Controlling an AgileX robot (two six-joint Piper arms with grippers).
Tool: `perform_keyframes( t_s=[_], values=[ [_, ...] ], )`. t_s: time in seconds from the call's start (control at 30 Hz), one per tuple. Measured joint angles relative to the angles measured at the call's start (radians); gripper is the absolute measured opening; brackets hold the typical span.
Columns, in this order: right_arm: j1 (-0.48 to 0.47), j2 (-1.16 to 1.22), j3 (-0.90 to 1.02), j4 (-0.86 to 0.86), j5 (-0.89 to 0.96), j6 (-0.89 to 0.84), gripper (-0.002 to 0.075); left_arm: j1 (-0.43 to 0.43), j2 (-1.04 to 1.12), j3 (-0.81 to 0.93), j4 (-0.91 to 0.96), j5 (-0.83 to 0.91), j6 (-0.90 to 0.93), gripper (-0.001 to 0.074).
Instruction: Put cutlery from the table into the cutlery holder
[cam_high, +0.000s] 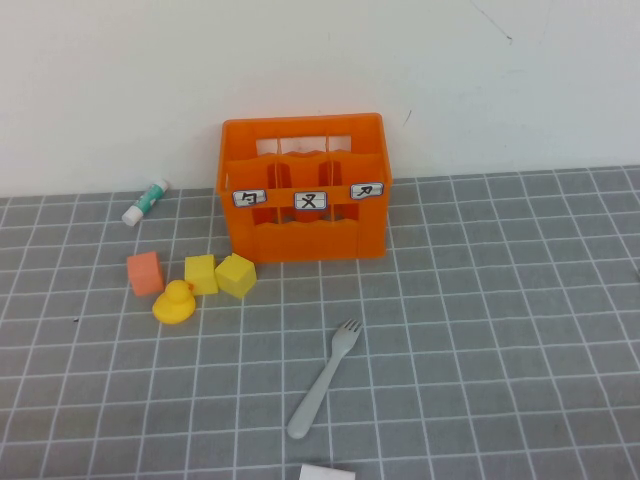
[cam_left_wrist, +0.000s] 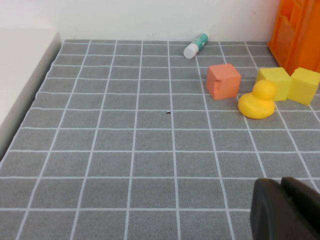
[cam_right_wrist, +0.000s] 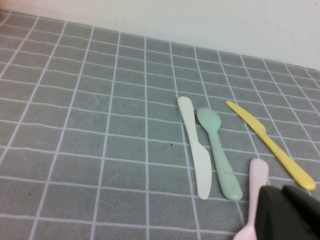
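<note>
Cutlery here includes one grey fork (cam_high: 324, 379) lying flat on the grey surface (cam_high: 500, 330), at about 6 o'clock from the orange cutlery holder (cam_high: 304, 187), with its prongs pointing toward 1 o'clock and nothing touching it. At 9 o'clock from the holder's base sit an orange cube (cam_high: 145, 273), two yellow blocks (cam_high: 219, 274) and a yellow duck (cam_high: 175, 302). The left claw (cam_left_wrist: 285, 210) hangs near them and is closed and empty, while the right claw (cam_right_wrist: 290, 212) is closed and empty, hovering by a white knife (cam_right_wrist: 195, 146), a green spoon (cam_right_wrist: 219, 152), a yellow knife (cam_right_wrist: 270, 144) and a pink piece (cam_right_wrist: 252, 200).
</note>
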Motion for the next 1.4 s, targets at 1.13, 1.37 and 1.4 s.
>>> perform_keyframes(
  t_s=[1.13, 1.37, 1.4],
  values=[
    [0.0, 0.121, -0.268, 0.786, 0.322, -0.342, -0.0003, 0.0, 0.0, 0.0, 0.0, 0.0, 0.0, -0.0001],
    [0.0, 0.442, -0.557, 0.714, 0.575, -0.598, -0.0003, 0.0, 0.0, 0.0, 0.0, 0.0, 0.0, -0.0001],
    [0.0, 0.482, -0.594, 0.712, 0.591, -0.637, -0.0003, 0.0, 0.0, 0.0, 0.0, 0.0, 0.0, -0.0001]
  ],
)
